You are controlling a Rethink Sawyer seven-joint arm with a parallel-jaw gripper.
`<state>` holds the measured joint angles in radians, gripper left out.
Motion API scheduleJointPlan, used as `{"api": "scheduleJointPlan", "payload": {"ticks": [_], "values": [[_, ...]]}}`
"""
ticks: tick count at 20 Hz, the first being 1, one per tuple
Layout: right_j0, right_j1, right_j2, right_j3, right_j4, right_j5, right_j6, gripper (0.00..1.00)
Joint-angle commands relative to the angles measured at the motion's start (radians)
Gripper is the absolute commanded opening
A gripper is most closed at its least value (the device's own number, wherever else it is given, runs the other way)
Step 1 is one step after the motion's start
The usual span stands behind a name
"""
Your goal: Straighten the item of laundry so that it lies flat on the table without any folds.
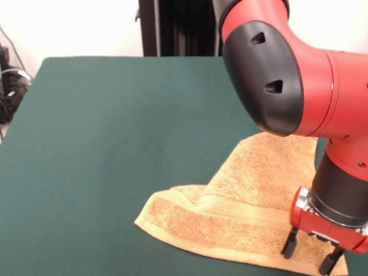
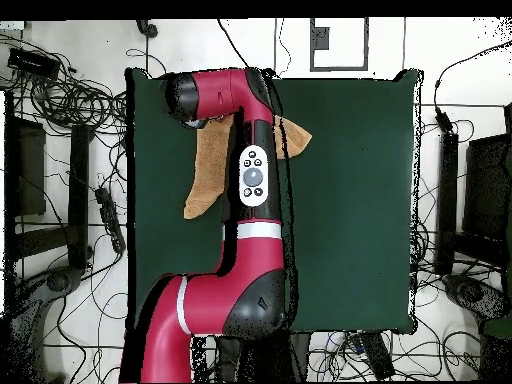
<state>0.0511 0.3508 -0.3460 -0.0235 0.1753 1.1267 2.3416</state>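
The orange-tan towel (image 1: 230, 201) lies on the green table (image 1: 115, 144) at the near right, partly folded over itself, with a raised crease near its left corner and a woven band across it. My gripper (image 1: 309, 254) is open, its two black fingers (image 1: 289, 244) spread just over the towel's near right corner, with nothing between them. In the overhead view the towel (image 2: 210, 170) shows on both sides of my arm near the table's (image 2: 350, 200) upper left. The arm hides the towel's middle and the gripper there.
My arm's large red and black elbow (image 1: 270, 69) hangs over the right half of the table. A black column (image 1: 178, 29) stands behind the far edge. Cables and equipment (image 2: 70, 180) lie on the floor around the table.
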Motion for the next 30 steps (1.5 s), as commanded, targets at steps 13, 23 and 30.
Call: {"api": "scheduleJointPlan", "payload": {"ticks": [13, 23, 30], "values": [[0.007, 0.108, -0.121, 0.078, 0.221, -0.024, 0.225, 1.00], [-0.015, 0.199, -0.289, 0.062, 0.436, -0.119, 0.176, 1.00], [-0.034, 0.231, -0.438, 0.053, 0.569, -0.150, 0.169, 1.00]]}}
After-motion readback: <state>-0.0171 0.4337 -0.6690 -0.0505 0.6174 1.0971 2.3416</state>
